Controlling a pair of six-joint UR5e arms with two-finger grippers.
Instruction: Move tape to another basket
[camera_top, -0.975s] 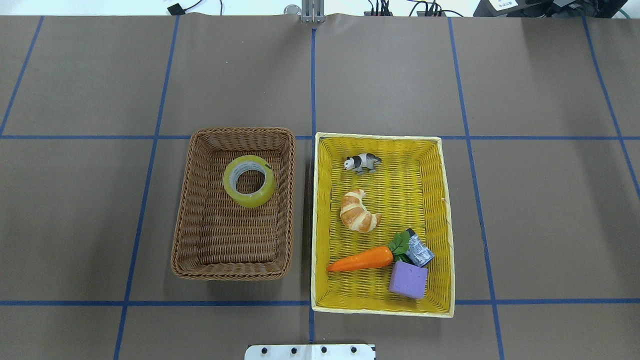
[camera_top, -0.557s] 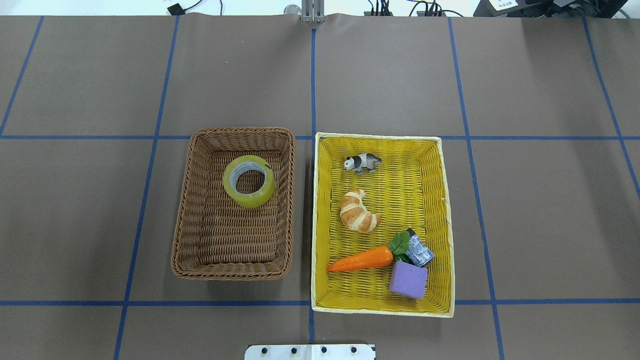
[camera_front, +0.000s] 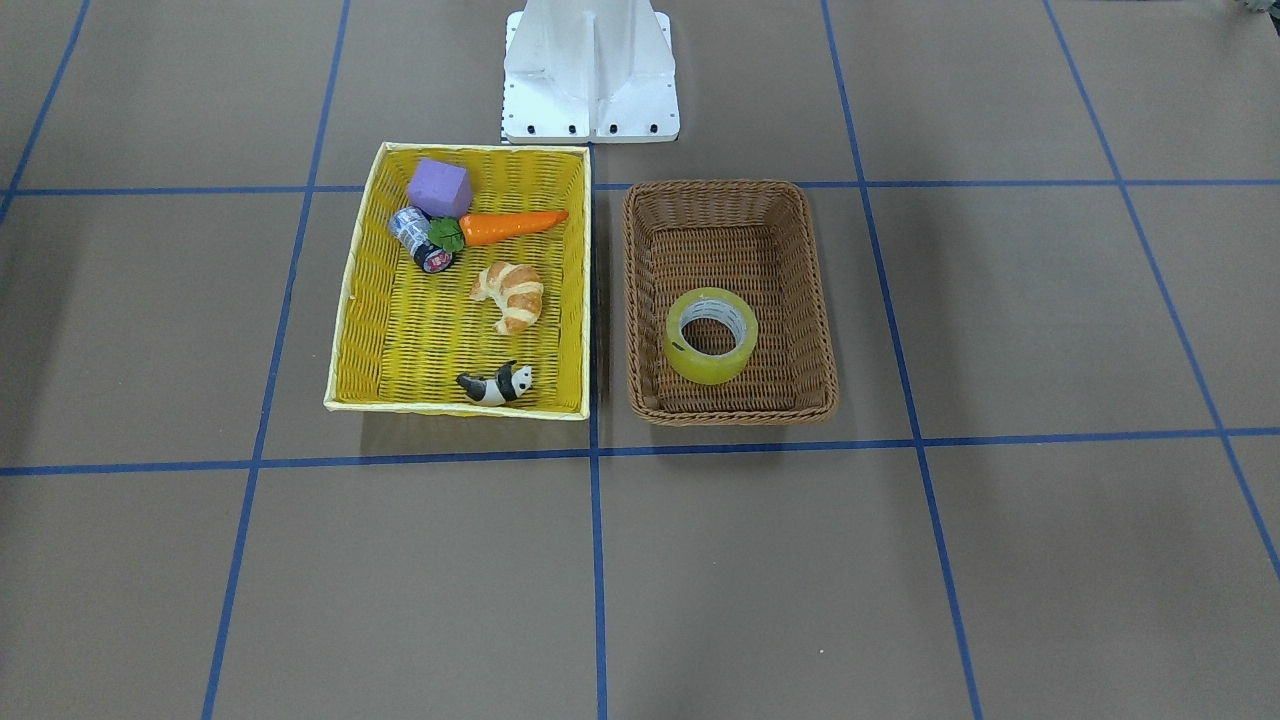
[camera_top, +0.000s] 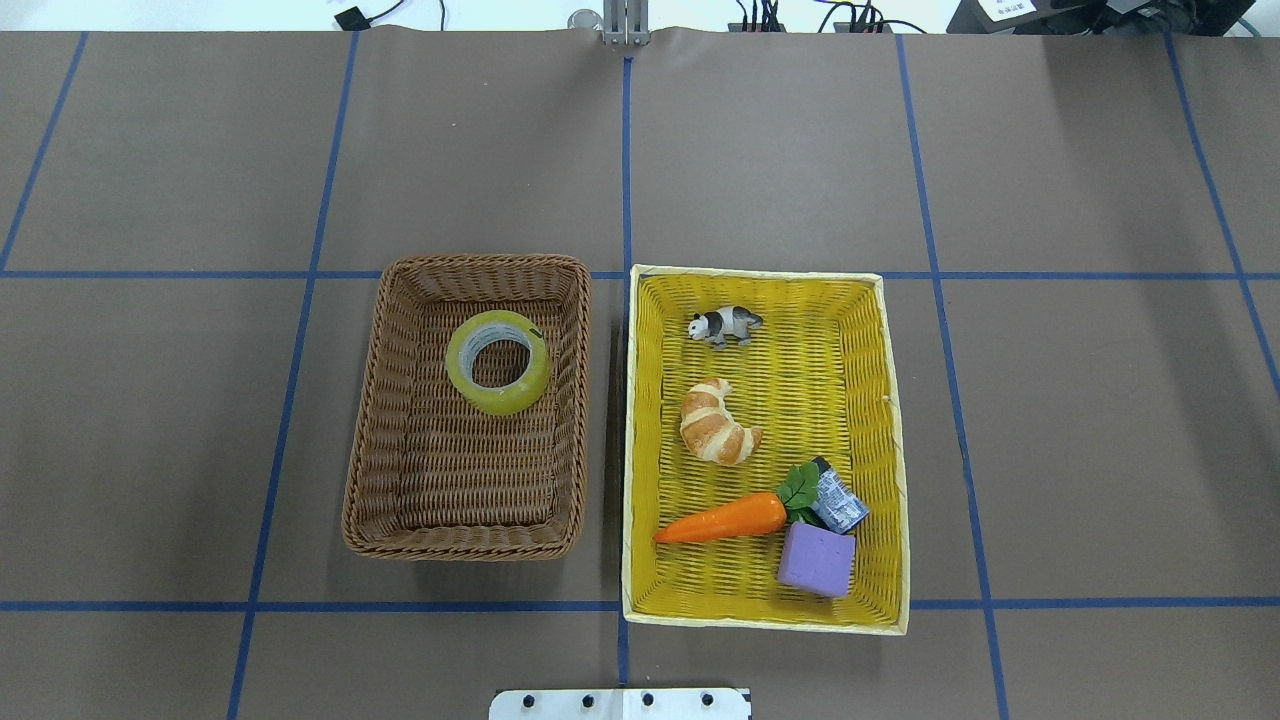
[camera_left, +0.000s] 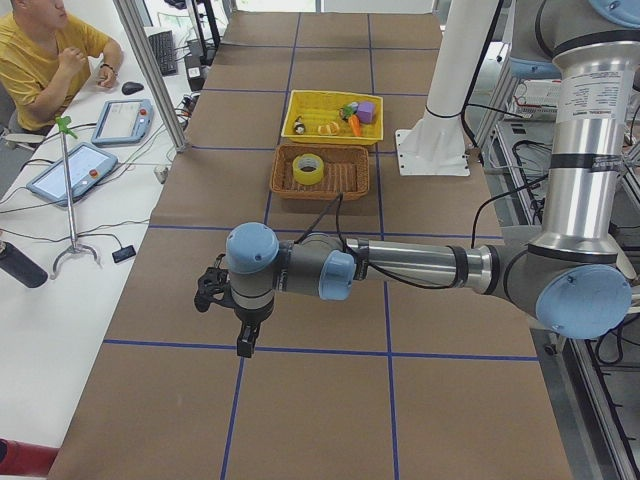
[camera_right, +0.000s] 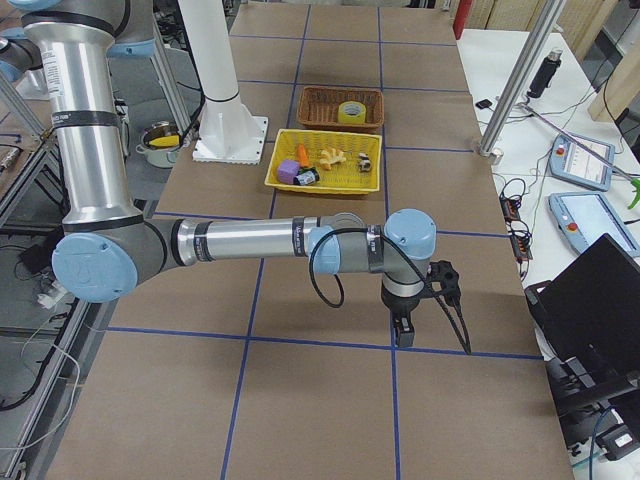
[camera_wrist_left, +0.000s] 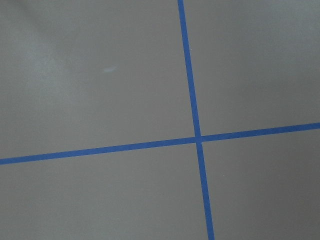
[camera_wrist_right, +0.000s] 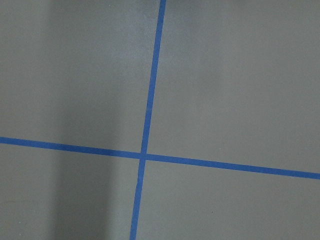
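Even, diffuse overhead light across every view; nothing blown out or lost in dark. The brown tabletop takes a faint paler sheen along its far edge in the overhead view. Shadows are soft and short: a narrow dark band between the two baskets, and a thin one under the near rim of the brown wicker basket in the front-facing view. Right wrist view carries a broad, soft-edged vertical shadow down its left side; left wrist view has a small pale glare smudge upper left. Focus is sharp in all frames. Side views look wide-angle, with uprights leaning outward at the edges.
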